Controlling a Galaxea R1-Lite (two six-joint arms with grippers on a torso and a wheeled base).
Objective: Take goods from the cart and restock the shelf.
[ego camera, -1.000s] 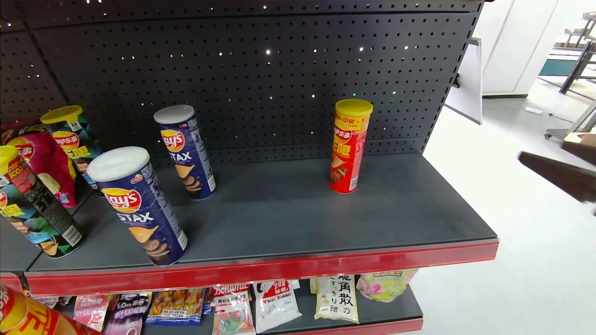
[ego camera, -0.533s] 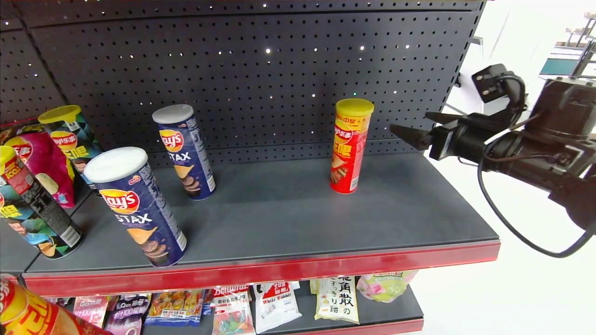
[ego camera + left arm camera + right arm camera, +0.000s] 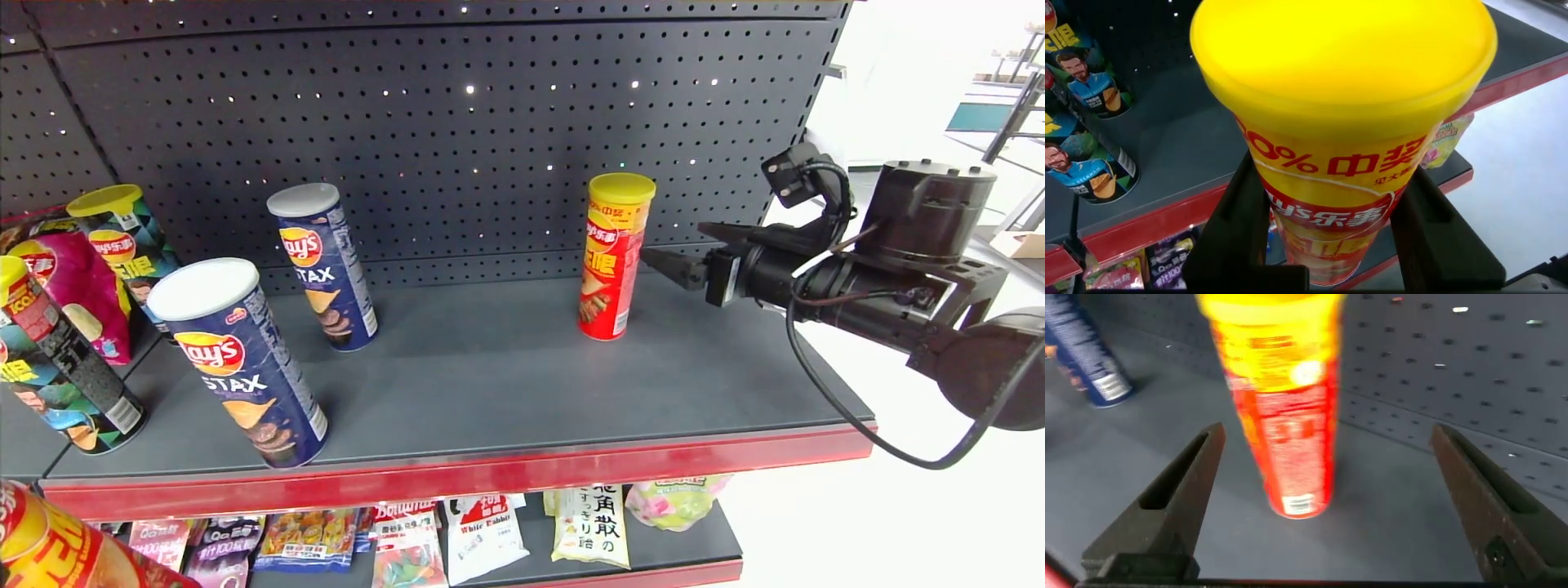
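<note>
Right gripper [image 3: 674, 243] sits at the right of the head view with its jaws spread wide, level with the shelf [image 3: 522, 384] and just beside a red can [image 3: 608, 269] with a yellow lid. That can stands upright right of centre, near the pegboard [image 3: 457, 122]. Left gripper [image 3: 1335, 224] is clamped around a second red can [image 3: 1339, 106] — also yellow-lidded — which pokes into the lower left corner of the head view. Two blue cans [image 3: 322, 261] stand upright on the left half of the shelf — snack packets [image 3: 482, 531] sit on the tier below.
</note>
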